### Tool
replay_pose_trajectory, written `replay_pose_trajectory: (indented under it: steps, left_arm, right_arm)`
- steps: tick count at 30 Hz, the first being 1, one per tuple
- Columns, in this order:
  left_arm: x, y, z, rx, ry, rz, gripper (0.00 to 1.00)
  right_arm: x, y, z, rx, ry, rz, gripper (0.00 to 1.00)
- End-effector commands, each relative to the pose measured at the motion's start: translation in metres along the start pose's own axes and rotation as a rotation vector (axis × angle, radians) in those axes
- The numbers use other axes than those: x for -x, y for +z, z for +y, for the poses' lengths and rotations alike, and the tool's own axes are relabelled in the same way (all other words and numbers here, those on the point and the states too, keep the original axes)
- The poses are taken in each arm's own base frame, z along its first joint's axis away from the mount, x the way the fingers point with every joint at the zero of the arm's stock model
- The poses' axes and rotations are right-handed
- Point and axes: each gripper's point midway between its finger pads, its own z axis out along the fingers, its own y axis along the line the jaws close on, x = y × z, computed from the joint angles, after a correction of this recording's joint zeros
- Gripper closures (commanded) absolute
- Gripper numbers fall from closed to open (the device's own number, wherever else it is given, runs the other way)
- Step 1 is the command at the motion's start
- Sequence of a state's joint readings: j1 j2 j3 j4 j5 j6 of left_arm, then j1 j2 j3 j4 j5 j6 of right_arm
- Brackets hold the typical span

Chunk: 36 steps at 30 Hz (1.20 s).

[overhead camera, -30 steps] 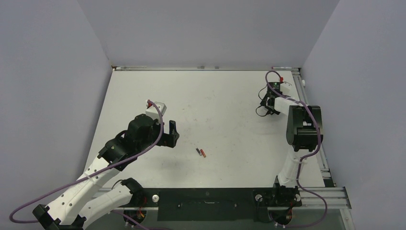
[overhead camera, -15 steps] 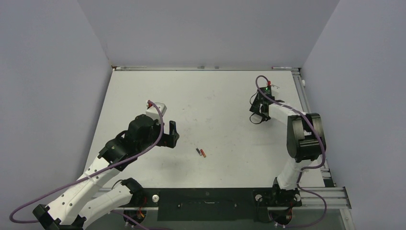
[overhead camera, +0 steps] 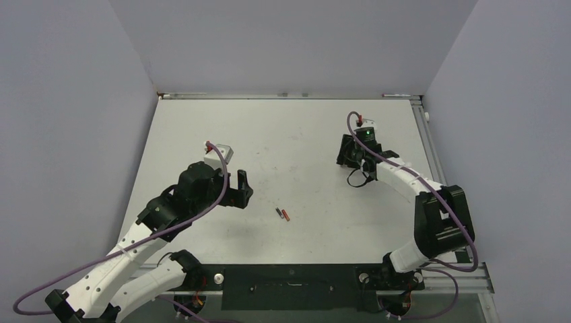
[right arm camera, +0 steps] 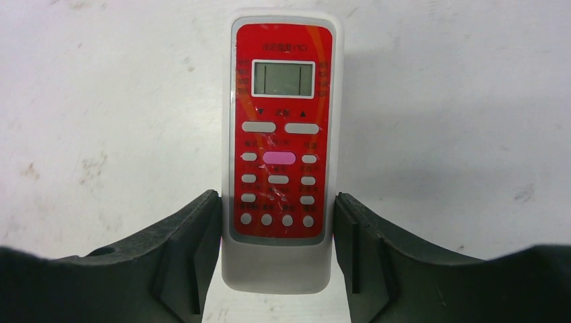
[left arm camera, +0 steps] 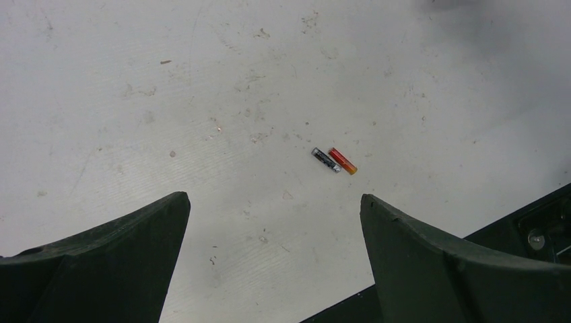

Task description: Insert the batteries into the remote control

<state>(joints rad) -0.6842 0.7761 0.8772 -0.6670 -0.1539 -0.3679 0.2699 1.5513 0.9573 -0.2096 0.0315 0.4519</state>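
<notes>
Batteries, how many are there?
2. The dark battery and the red battery lie side by side on the table, before the open left gripper. Any inside the remote would be hidden.

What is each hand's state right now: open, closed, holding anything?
Left hand: open, holding nothing; the batteries lie ahead of it.
Right hand: closed on the remote control, gripping its two long sides.

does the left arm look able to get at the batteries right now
Probably yes: the left gripper is open and the batteries lie side by side on bare table ahead of it, with nothing in between.
</notes>
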Motion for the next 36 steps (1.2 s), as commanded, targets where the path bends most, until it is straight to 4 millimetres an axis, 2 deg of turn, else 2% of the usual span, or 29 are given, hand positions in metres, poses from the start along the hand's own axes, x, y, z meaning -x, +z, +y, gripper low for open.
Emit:
replay_pose_trajectory:
  steps: [1, 10, 18, 23, 27, 32, 36]
  left_arm:
    - [0.014, 0.0, -0.016, -0.08, -0.061, -0.054, 0.04]
    - [0.01, 0.009, -0.049, -0.267, -0.207, -0.016, 0.04]
    - [0.009, 0.021, -0.064, -0.425, -0.373, -0.026, 0.04]
    - [0.013, 0.022, -0.076, -0.557, -0.468, -0.062, 0.04]
    - [0.017, 0.02, -0.084, -0.647, -0.529, -0.074, 0.04]
    - [0.02, 0.021, -0.089, -0.709, -0.59, -0.091, 0.04]
    - [0.02, 0.021, -0.09, -0.741, -0.627, -0.101, 0.04]
  right_arm:
    - [0.002, -0.028, 0.045, 0.218, -0.088, -0.049, 0.92]
    - [-0.021, -0.077, 0.094, 0.526, -0.133, -0.053, 0.92]
    - [-0.034, -0.116, 0.127, 0.778, -0.102, -0.034, 0.92]
    - [-0.046, -0.136, 0.144, 0.925, -0.05, 0.009, 0.92]
    - [-0.05, -0.16, 0.16, 1.049, -0.021, 0.01, 0.92]
    - [-0.057, -0.192, 0.184, 1.17, 0.01, 0.029, 0.91]
    - [-0.062, -0.209, 0.2, 1.231, 0.049, 0.054, 0.91]
